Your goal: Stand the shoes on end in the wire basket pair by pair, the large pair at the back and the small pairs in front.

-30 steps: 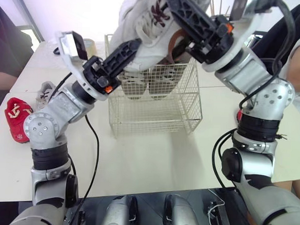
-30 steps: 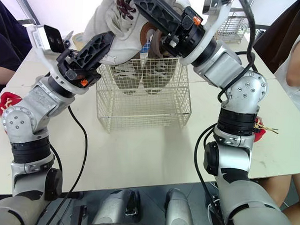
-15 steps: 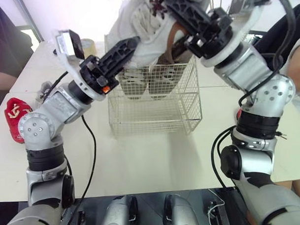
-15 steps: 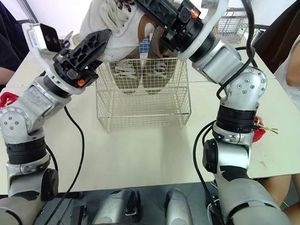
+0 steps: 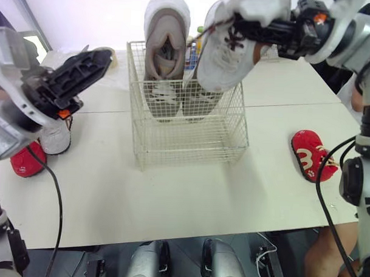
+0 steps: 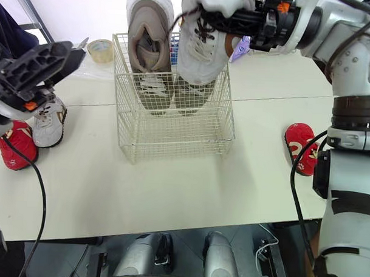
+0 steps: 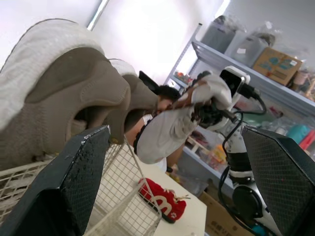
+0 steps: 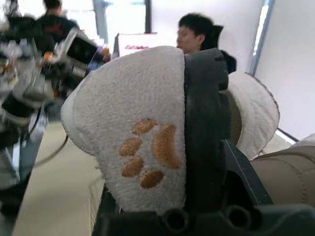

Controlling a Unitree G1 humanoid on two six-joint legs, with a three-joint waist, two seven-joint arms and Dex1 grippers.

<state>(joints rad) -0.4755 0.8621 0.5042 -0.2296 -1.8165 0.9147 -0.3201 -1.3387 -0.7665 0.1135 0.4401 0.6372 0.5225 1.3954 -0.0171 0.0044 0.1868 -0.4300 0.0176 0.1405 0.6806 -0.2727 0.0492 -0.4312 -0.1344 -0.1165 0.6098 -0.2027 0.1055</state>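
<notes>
Right pincer (image 6: 207,16) grips white shoe (image 6: 200,54) over wire basket (image 6: 173,127); left pincer (image 5: 98,57) gapes.

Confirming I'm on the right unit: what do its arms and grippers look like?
Silver-grey arms with black joint collars, a black cable looping off each. Left gripper and right gripper: black textured fingers, white wrist housings, small orange marks.

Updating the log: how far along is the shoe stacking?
Done: both large shoes stand at the wire basket's back. In hand: the right gripper holds a small white shoe above the basket. Still to do: two red shoes and a small white shoe on the table.
</notes>
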